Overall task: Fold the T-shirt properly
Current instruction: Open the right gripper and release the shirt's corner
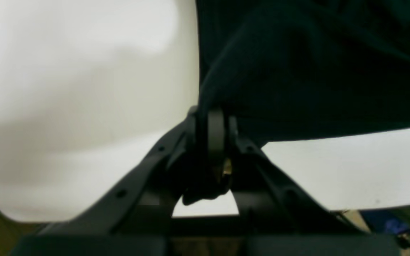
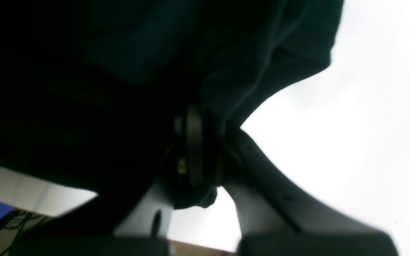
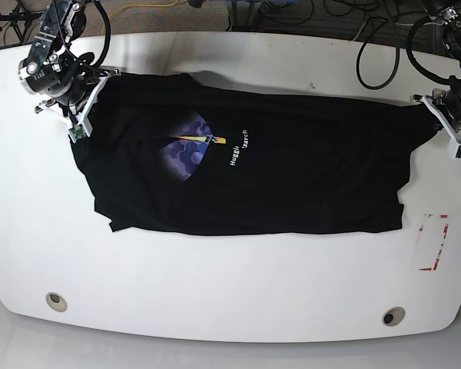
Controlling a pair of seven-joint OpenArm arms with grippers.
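The black T-shirt (image 3: 292, 177) lies spread lengthwise across the white table (image 3: 230, 284), its purple-blue graphic (image 3: 186, 144) and white lettering (image 3: 242, 147) facing up. My right gripper (image 3: 77, 123) is at the shirt's far left corner. In the right wrist view the right gripper (image 2: 199, 117) is shut on a bunch of black cloth (image 2: 119, 71). My left gripper (image 3: 432, 108) holds the far right corner. The left wrist view shows the left gripper (image 1: 214, 119) shut on the shirt's edge (image 1: 297, 71). The far edge seems slightly lifted off the table.
A red-and-white marked patch (image 3: 432, 242) sits on the table near its right edge. Two round holes (image 3: 55, 300) (image 3: 393, 316) lie near the front edge. Cables (image 3: 384, 46) run along the far side behind the table.
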